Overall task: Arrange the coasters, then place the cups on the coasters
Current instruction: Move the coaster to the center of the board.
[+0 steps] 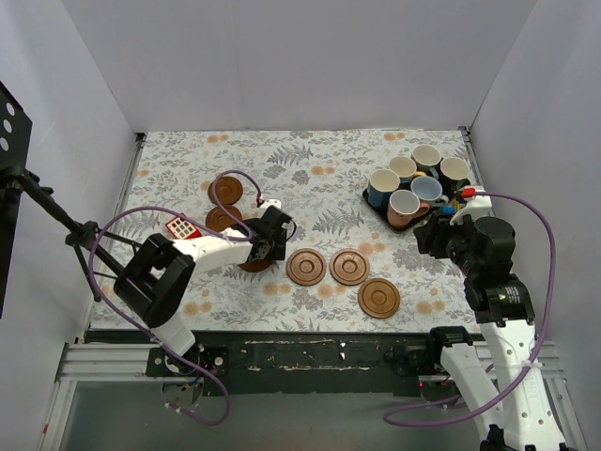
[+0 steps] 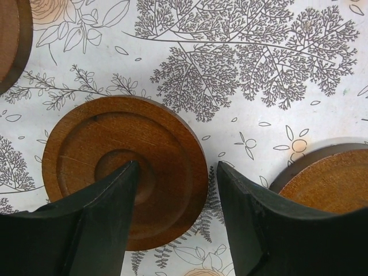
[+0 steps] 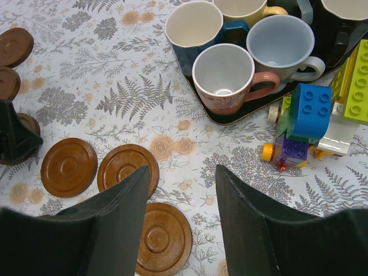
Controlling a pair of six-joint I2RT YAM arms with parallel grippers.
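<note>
On the floral tablecloth [image 1: 319,160], the left claw [image 2: 178,167] stands released astride the right half of 1 flat reddish-brown round coaster [image 2: 115,155]. The right claw [image 3: 184,169] hangs released, empty. 6 ceramic mugs [image 1: 404,205] sit in the dark tray [image 3: 238,118].

Bright, even, diffuse overhead light. Thin soft shadow along the edge of the coaster [image 2: 123,167] at the left jaws. Faint sheen inside cups [image 3: 224,75] beyond the right jaws. Jaws near-black, detail lost, slightly soft in both wrist views. Top view sharp, walls [image 1: 310,56] washed pale.
</note>
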